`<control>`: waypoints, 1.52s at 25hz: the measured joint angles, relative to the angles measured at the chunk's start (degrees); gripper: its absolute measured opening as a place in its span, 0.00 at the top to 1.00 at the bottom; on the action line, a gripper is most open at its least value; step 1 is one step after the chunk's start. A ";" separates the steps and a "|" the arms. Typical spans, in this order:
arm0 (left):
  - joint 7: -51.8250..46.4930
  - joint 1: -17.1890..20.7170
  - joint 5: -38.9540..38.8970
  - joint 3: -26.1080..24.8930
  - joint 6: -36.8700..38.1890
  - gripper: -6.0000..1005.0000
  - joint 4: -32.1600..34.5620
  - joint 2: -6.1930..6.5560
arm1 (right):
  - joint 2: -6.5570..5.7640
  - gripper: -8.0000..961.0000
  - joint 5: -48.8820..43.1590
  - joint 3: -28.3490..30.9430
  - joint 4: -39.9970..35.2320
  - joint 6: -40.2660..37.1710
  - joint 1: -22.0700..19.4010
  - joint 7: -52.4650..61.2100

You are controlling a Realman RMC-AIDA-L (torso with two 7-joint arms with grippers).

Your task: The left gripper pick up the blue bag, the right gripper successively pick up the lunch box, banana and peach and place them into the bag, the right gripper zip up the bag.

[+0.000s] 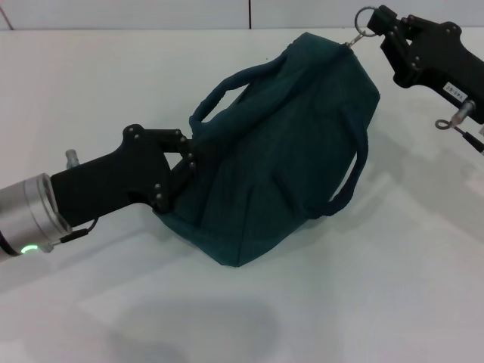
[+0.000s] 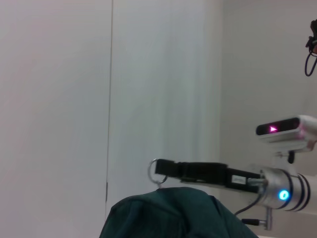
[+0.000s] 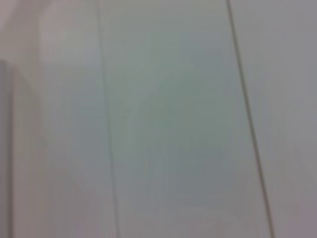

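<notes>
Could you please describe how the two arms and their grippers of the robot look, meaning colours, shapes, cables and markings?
Both grippers are matte black, angular linkages with visible bolts. The left gripper joins a silver cylindrical wrist showing a green light and a thin black cable. The right gripper carries a small white label and a thin cable behind; the left wrist view shows its silver wrist with a blue light.

Bag (image 1: pixel 280 151) lies between left pincer (image 1: pixel 185 162) and right pincer (image 1: pixel 376 23).

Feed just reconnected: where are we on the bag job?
Lunch box, banana and peach are not visible on the table, presumably packed. The left gripper holds the blue bag at one end; the right gripper pinches the zipper ring at the other. Whether zipping is finished can't be seen.
</notes>
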 joint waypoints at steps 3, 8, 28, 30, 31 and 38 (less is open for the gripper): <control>0.02 0.01 0.15 -0.10 0.01 0.94 0.00 0.08 | 0.00 0.98 -0.02 0.11 0.10 3.55 0.55 -0.03; 0.04 0.24 -1.67 -0.60 -0.07 0.94 0.00 0.21 | 0.06 0.98 -0.43 -0.61 0.13 3.49 0.36 -0.33; 0.88 -0.06 -3.14 -7.58 -5.02 0.94 -0.02 -0.36 | 0.40 0.98 0.36 -5.79 1.63 -3.97 -4.75 -0.57; 0.89 -0.04 -3.01 -7.75 -5.04 0.94 -0.02 -0.38 | 0.45 0.98 1.42 -5.79 1.50 -2.12 -4.63 -0.98; 0.90 0.01 -3.00 -7.83 -5.04 0.94 -0.05 -0.39 | 0.45 0.98 1.99 -5.79 1.51 -1.36 -4.57 -1.24; 0.91 0.79 -3.31 -7.89 -5.08 0.94 -0.25 -0.44 | 0.41 0.98 3.67 -5.78 1.68 4.12 -4.12 -2.39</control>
